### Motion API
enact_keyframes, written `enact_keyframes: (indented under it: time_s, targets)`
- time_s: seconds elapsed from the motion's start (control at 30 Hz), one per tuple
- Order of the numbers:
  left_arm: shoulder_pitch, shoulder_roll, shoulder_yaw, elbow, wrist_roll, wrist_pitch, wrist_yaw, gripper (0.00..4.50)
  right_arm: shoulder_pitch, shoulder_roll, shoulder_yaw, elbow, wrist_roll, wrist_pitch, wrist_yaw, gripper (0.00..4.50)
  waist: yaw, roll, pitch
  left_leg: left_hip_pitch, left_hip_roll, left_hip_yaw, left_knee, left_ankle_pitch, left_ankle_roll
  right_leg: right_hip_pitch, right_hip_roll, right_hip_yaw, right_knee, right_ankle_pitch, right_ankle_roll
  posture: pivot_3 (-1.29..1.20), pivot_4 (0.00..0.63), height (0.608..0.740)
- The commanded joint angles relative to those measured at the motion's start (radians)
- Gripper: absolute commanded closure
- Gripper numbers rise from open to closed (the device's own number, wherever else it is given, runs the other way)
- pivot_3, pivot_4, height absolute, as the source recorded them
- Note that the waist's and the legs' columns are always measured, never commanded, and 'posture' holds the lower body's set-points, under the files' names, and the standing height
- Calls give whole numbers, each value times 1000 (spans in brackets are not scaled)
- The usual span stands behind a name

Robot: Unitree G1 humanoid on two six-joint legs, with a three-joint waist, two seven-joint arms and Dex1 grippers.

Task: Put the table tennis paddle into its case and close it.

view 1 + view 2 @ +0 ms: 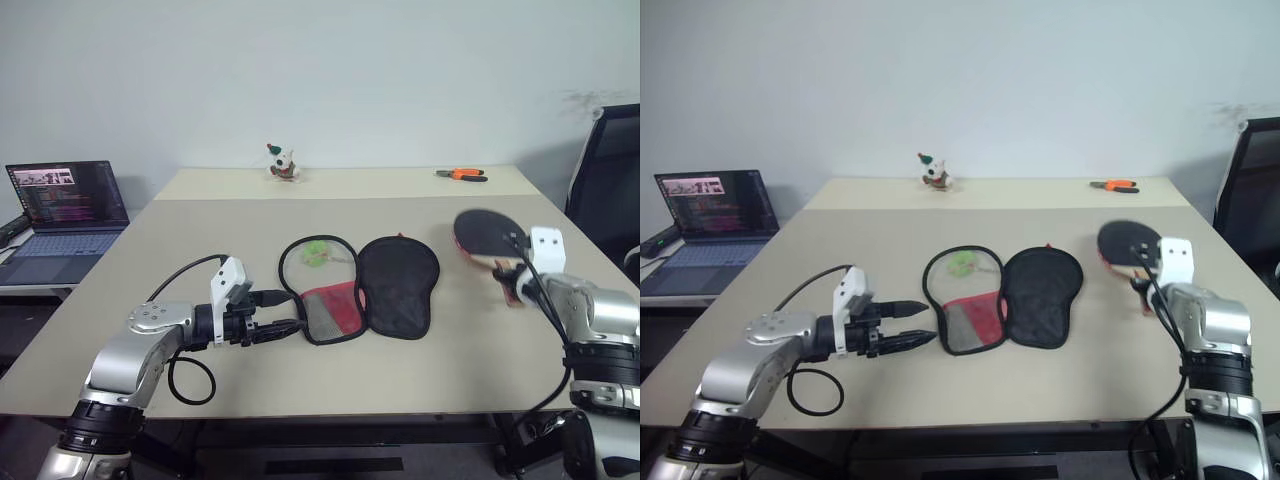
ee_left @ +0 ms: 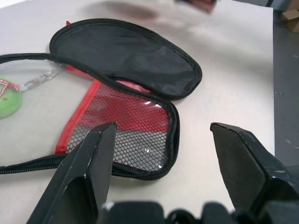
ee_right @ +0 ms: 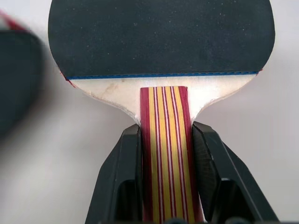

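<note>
Gripping the striped handle of the table tennis paddle point(image 3: 161, 56), the right gripper point(image 3: 164, 154) has both fingers pressed against its sides in the right wrist view. Left wrist view: the left gripper point(image 2: 161, 140) stands wide apart and empty, close to the case point(image 2: 126, 79). Head view: the case lies unzipped at centre frame, paddle at right, above the table point(image 1: 220, 215).
</note>
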State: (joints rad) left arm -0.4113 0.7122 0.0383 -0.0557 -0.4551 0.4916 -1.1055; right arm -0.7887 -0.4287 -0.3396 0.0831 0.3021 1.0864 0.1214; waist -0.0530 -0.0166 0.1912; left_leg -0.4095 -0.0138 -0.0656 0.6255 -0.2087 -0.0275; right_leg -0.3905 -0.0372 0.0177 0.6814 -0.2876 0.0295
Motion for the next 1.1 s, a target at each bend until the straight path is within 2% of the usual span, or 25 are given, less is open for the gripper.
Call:
enact_keyframes:
  time_s: [0.03,0.1,0.2,0.4,0.67,1.1]
  targets:
    - [0,8,21,-48,-17,-7,5,1008,-35,122,-18,-199,62,115,-75,3413,0,0,0,0,1,-1,0,0,0,0,1,-1,-1,0,-1,0,150,740]
    - [-5,4,16,-47,-17,-7,7,1008,-23,235,-19,-282,71,174,-132,3413,4,0,0,0,2,-3,0,0,0,0,2,-1,0,-1,-3,0,150,740]
    - [-12,3,12,-40,-16,-10,4,1008,-2,348,-14,-351,62,215,-188,3413,10,0,0,-1,3,-5,0,0,0,0,3,-2,0,0,-5,0,150,740]
    - [-28,4,38,-40,-53,1,-13,1008,55,485,21,-355,27,176,-259,3413,23,0,0,-2,1,-5,0,0,0,0,3,-2,-1,0,-5,0,150,740]
    - [-93,26,116,-13,-145,62,-18,1008,94,544,45,-296,-9,108,-291,3413,19,0,0,-1,3,-4,0,0,0,-1,8,-3,0,0,-5,0,150,740]
    - [-94,29,103,0,-125,46,-16,1008,125,553,51,-220,-45,43,-332,3413,18,0,0,-1,5,-4,0,0,0,-1,9,-2,0,0,-6,0,150,740]
